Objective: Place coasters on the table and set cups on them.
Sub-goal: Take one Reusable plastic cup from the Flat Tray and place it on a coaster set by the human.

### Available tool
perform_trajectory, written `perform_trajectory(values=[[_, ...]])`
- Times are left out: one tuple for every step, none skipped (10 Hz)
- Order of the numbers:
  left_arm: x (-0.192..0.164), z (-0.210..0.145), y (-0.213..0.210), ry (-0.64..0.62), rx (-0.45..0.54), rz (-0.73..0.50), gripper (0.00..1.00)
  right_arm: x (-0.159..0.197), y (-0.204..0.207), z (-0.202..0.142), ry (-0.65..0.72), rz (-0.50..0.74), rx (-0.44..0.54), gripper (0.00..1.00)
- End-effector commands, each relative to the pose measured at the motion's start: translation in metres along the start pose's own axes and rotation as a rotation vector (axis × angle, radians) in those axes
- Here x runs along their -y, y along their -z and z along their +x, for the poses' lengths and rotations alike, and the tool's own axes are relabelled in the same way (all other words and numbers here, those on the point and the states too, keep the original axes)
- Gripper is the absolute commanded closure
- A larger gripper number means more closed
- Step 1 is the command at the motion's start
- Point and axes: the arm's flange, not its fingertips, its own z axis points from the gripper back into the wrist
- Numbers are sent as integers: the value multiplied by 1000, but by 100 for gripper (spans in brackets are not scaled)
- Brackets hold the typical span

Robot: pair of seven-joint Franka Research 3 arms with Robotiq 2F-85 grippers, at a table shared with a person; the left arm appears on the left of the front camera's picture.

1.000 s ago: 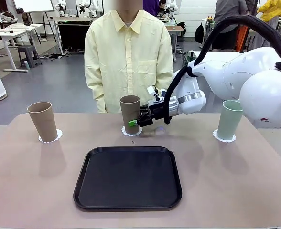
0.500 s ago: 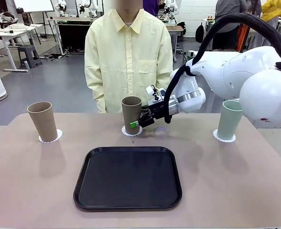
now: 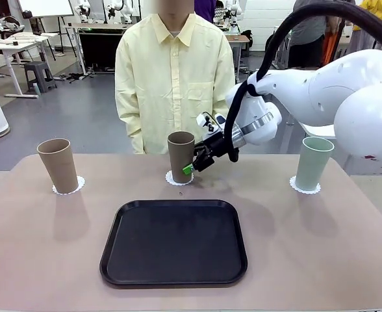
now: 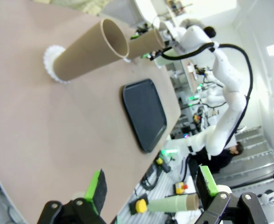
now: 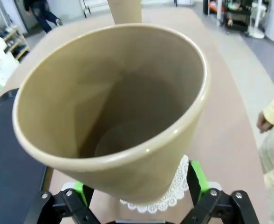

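Three cups stand upright on the table [image 3: 41, 260], each on a lacy white coaster. The light tan cup [image 3: 59, 166] is at the left on its coaster [image 3: 79, 184]. In the middle is the darker brown cup [image 3: 180, 156] on a coaster [image 3: 170, 178]. The mint green cup [image 3: 312, 162] is at the right on a coaster [image 3: 305, 190]. My right gripper [image 3: 190, 166] is open, its jaws on either side of the brown cup [image 5: 113, 112], green pads [image 5: 197, 175] just off its wall. My left gripper [image 4: 151, 186] is open with nothing in it, high at the table's left end.
A black square tray [image 3: 173, 242] lies in the middle of the table, in front of the brown cup. A person in a pale yellow shirt [image 3: 175, 71] stands at the far edge behind that cup, a hand [image 5: 266, 122] hanging by the side.
My right gripper has opened off the brown cup. The cup shifted slightly right and now stands free on its coaster. The right arm has moved a little sideways.
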Motion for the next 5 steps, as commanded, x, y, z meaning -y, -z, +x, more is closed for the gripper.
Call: perform_trajectory(values=[[2, 0, -2, -4, 5, 0, 0, -15, -10, 3, 30, -40, -73, 0], [2, 0, -2, -4, 5, 0, 0, -16, -13, 1, 40, -53, -88, 0], [2, 0, -2, -4, 5, 0, 0, -16, -15, -2, 50, -64, -107, 0], [2, 0, -2, -4, 5, 0, 0, -17, -18, -4, 62, -83, -117, 0], [2, 0, -2, -4, 5, 0, 0, -19, -24, -6, 79, -114, -147, 0]])
